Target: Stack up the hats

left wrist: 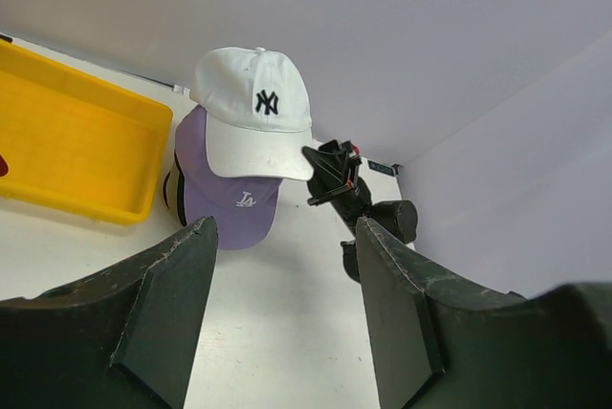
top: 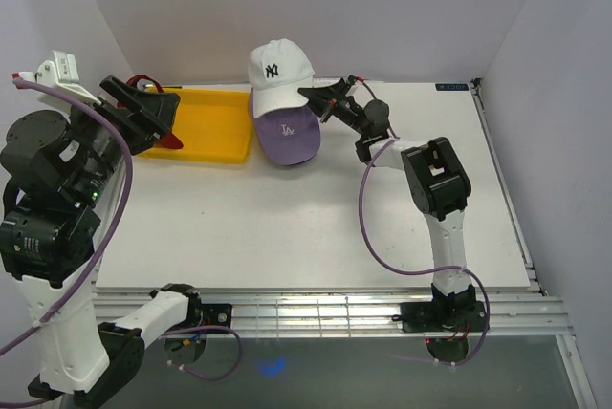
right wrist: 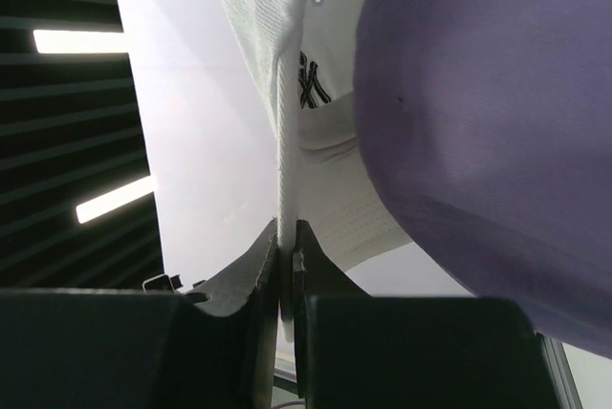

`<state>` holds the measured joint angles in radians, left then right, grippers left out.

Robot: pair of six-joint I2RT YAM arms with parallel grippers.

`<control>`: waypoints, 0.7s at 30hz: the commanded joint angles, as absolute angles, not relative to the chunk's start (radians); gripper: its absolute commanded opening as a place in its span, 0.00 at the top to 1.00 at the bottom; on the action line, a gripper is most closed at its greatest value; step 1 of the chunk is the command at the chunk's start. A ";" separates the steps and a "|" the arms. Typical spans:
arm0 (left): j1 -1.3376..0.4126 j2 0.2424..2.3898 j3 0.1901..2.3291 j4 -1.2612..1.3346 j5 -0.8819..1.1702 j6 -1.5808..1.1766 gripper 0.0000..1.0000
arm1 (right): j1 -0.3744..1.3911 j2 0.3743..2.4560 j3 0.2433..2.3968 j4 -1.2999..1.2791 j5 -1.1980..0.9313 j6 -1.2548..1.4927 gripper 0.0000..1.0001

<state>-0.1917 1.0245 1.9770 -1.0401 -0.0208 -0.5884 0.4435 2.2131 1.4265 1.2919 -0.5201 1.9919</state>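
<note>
My right gripper (top: 308, 96) is shut on the brim edge of the white NY cap (top: 279, 70) and holds it over the lavender LA cap (top: 287, 137). The right wrist view shows the white brim (right wrist: 285, 94) pinched between the fingers, with the lavender crown (right wrist: 478, 141) beside it. In the left wrist view the white cap (left wrist: 253, 108) overlaps the back of the lavender cap (left wrist: 229, 194). A dark and a pale edge (left wrist: 172, 194) peek out under its left side. My left gripper (left wrist: 285, 227) is open, empty and raised at the left (top: 170, 120). A red cap (top: 143, 81) shows partly behind it.
A flat yellow tray (top: 215, 127) lies at the back left, next to the cap pile; it also shows in the left wrist view (left wrist: 76, 141). White walls close the back and both sides. The right arm's purple cable (top: 368, 227) loops over the table.
</note>
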 commanded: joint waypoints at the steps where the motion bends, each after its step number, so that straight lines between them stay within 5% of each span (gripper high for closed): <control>1: -0.189 1.026 1.970 -1.042 -0.014 -0.591 0.30 | 0.449 2.195 1.387 1.677 -0.540 2.206 0.92; 21: -0.189 1.017 1.908 -1.042 -0.038 -0.571 0.30 | 0.445 2.221 1.256 1.776 -0.545 2.244 0.92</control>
